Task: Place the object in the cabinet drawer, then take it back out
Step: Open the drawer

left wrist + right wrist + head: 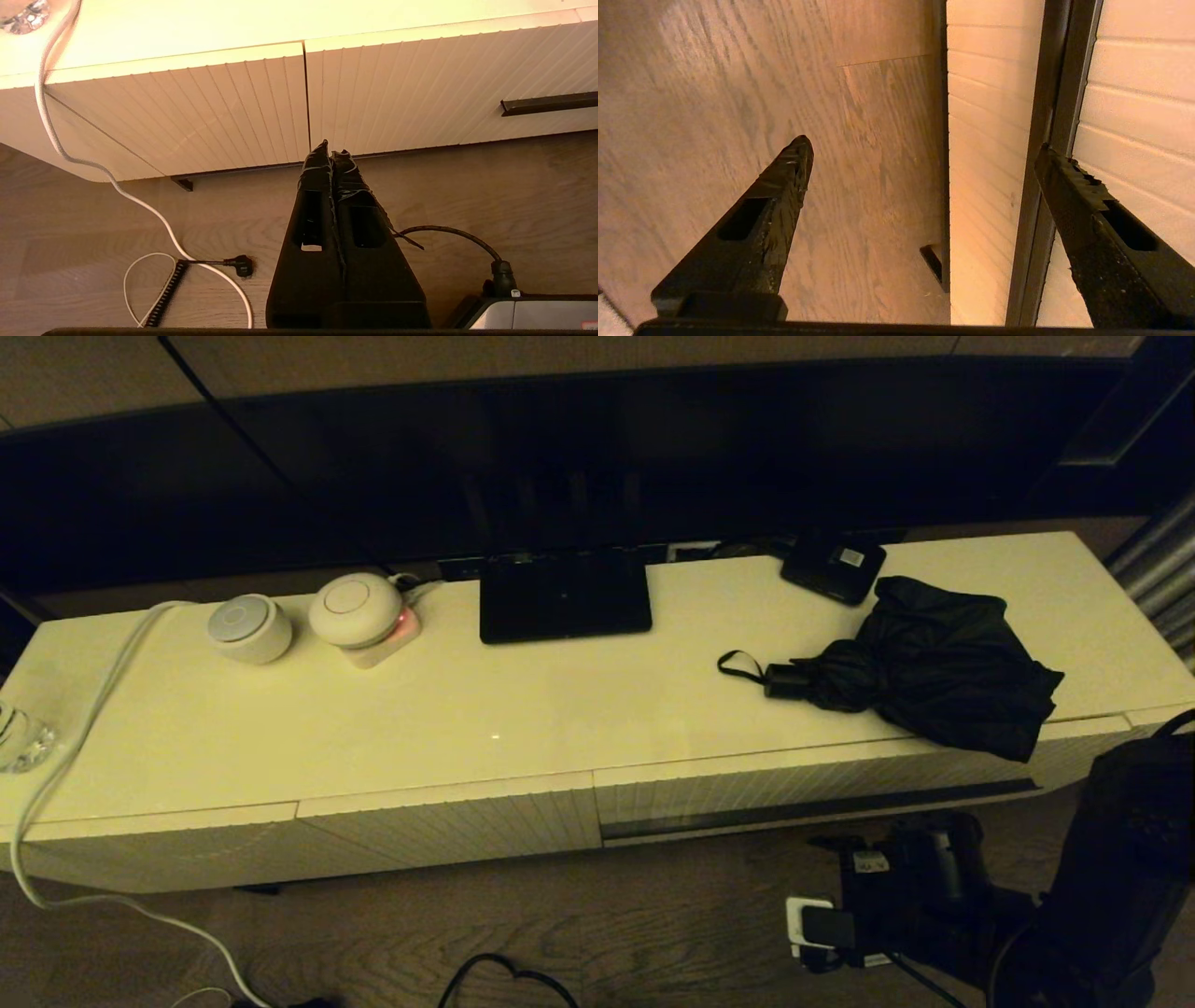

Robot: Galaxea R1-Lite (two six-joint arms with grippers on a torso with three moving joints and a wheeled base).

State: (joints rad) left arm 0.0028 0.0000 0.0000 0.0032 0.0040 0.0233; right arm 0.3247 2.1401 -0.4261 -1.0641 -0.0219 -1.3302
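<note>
The black folding umbrella [934, 663] lies on the right part of the cream cabinet top [523, 709], with its handle and strap loop [742, 665] pointing left. Below it the ribbed drawer [747, 793] with the long dark handle slot [822, 807] looks closed. My right arm [934, 887] hangs low in front of that drawer. The right gripper [924, 147] is open, one finger [1069, 186] level with the slot [1052, 93] and the other [784, 186] over the floor. My left gripper [331, 151] is shut and empty, low before the seam between the fronts.
On top stand a flat black stand [564, 593], a small black box [834, 567], two round white devices [249, 627] and a glass [19, 737]. A white cable [84, 709] trails to the wooden floor. A plug block [808, 924] and cords [187, 261] lie below.
</note>
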